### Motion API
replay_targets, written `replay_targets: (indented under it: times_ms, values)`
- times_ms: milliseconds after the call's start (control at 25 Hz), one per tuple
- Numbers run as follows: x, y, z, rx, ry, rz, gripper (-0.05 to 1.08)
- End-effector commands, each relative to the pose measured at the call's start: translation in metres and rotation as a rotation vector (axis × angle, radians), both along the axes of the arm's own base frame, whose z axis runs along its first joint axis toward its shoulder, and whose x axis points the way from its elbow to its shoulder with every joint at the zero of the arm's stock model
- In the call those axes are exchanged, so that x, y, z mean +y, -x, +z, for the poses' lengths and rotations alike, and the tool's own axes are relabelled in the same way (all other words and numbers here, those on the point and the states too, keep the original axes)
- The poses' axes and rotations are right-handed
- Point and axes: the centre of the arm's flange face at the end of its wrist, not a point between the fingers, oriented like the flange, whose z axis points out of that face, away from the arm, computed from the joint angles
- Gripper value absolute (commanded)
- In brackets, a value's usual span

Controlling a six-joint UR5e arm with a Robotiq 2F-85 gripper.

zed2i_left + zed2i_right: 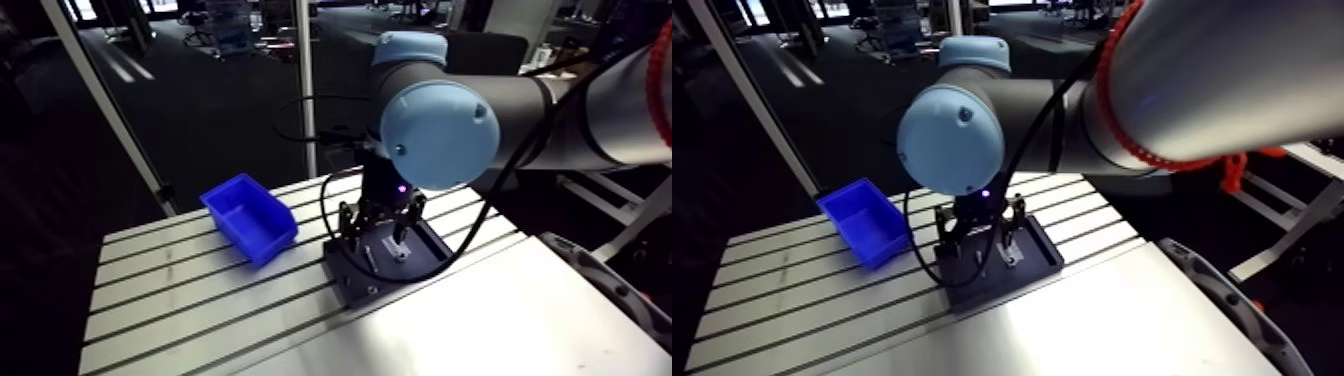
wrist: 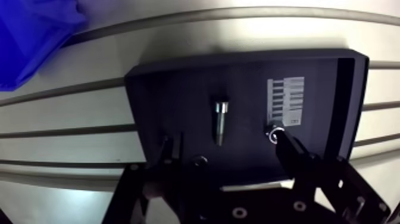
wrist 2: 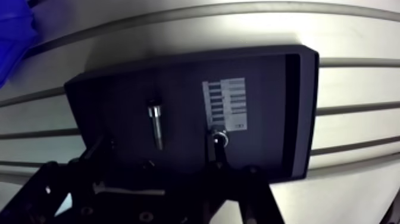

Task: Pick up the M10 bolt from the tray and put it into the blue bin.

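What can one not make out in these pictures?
Label in the tray: print too small, wrist view.
Blue bin: mostly cut off by the wrist view's edge.
Small round part by the jaws: too blurred to identify, wrist view.
Tray's near edge: hidden behind the jaws, wrist view.

I see a slotted aluminium bench (image 1: 180,300) carrying a blue plastic bin (image 1: 248,215) and, nearby but apart, a flat black tray (image 2: 172,101).

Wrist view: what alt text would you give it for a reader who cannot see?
A silver bolt lies in a black tray, just ahead of the open gripper. The tray sits on a slotted table, a blue bin beyond its corner.
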Motion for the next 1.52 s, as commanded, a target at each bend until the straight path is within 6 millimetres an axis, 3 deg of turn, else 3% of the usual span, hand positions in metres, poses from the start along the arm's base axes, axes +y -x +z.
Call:
replay_targets:
  times_ms: [40, 880, 1520]
  values:
    - [-0.007, 0.003, -0.005, -0.001, -0.002, 0.011, 0.27]
    - [-0.010, 0.008, -0.018, -0.012, -0.006, 0.018, 0.49]
    - [-0.011, 0.006, -0.025, -0.026, -0.004, 0.019, 0.54]
